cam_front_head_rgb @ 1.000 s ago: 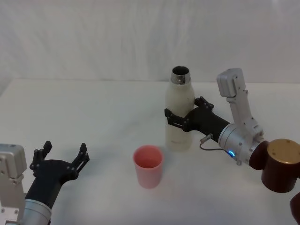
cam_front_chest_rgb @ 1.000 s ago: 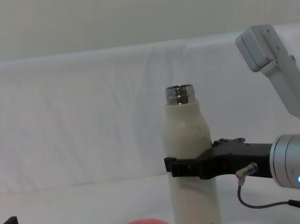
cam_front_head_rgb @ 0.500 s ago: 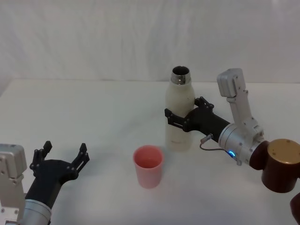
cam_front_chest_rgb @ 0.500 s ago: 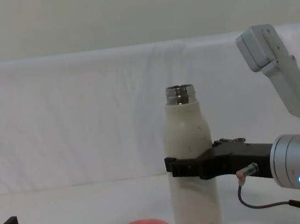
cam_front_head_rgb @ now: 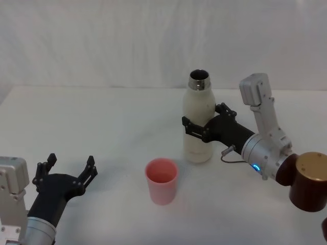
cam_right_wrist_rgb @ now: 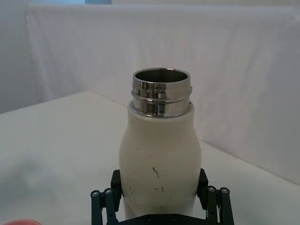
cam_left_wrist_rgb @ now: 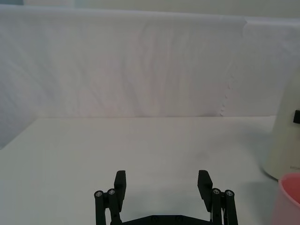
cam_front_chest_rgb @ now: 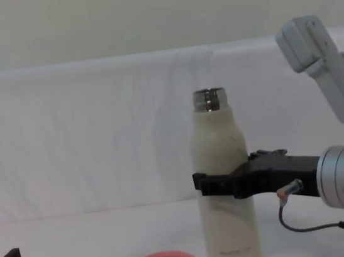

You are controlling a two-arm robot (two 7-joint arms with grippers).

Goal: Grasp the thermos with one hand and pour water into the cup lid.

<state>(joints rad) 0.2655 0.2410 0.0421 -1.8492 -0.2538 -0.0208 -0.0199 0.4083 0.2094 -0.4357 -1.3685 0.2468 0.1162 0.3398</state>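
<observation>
Thermos gripped, pour to come

Thermos [cam_front_head_rgb: 199, 120] stands upright just behind the cup [cam_front_head_rgb: 162, 180] on the tabletop [cam_front_head_rgb: 102, 127]. We should lift clear, bring the open neck over the cup, then tilt slowly. Our right gripper [cam_front_head_rgb: 200, 128] has its jaws clamped around the thermos's middle. Our left gripper [cam_front_head_rgb: 69, 175] idles well left of the cup, jaws wide, empty.

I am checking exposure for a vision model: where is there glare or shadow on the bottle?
Right wrist view: bright reflections band the thermos at its steel neck. Head view: soft lighting, with a faint shadow beside the cup lid. Chest view: the right pincer reads near-black, with little detail.
</observation>
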